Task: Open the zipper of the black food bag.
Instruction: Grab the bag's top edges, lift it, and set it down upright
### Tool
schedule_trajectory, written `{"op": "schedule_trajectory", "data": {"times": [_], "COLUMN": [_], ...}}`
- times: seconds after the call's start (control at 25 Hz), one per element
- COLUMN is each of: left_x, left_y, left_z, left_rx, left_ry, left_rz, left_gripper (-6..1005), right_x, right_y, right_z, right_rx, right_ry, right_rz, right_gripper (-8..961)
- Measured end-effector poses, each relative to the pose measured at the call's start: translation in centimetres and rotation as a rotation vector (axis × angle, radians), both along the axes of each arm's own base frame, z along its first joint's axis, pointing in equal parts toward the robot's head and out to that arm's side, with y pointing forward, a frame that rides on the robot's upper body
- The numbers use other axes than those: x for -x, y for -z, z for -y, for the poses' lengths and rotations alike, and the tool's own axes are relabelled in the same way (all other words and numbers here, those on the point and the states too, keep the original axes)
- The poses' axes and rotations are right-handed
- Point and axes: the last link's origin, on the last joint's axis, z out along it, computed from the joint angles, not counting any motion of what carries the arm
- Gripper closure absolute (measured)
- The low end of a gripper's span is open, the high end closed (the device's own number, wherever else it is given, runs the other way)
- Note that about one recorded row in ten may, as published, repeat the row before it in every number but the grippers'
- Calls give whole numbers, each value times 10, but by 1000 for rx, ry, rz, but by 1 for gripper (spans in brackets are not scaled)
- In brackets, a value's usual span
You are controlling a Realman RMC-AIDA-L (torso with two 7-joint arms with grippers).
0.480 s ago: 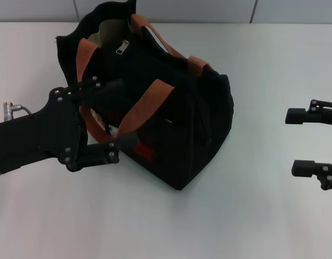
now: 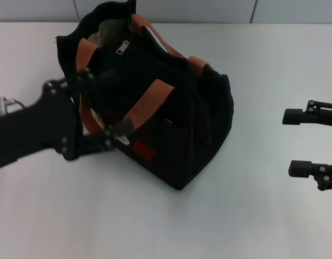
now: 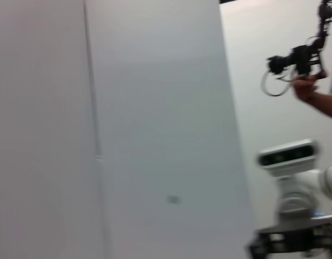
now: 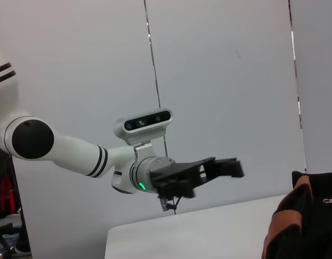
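Between left end effector (image 2: 103,105) fingers: black food bag (image 2: 171,124).

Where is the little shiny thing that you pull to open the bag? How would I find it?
Look at the black food bag on the white table, with its orange-brown handles. Go up to its top rim at the far end, where the pale lining shows. The zipper pull hangs there, the only small silver metal piece against the black fabric.

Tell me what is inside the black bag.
Through the open top of the black bag only pale lining shows. The silver pull tab hangs at the rim. Any contents are hidden by the bag's walls and the brown handles.
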Motion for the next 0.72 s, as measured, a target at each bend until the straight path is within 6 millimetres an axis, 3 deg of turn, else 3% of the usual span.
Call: {"op": "schedule_trajectory", "data": {"times": [0.32,0.52,0.72], "left_x": [44,52,50], "left_y": [-13,-2,8], "left_z": [-41,-63,-72], "left_rx": [-288,-288,-260], "left_ry": [-330,-425,-436], "left_rz": [-51,-155,-189], "left_gripper": [206,211,216], "right_x": [0,0,0], "right_y": [0,1,1], "right_z": [-1,0,0], "right_rx": [0,4,8], "right_ry": [3,3,-1], "right_rz": [2,6,9], "right_gripper": [124,127,130]}}
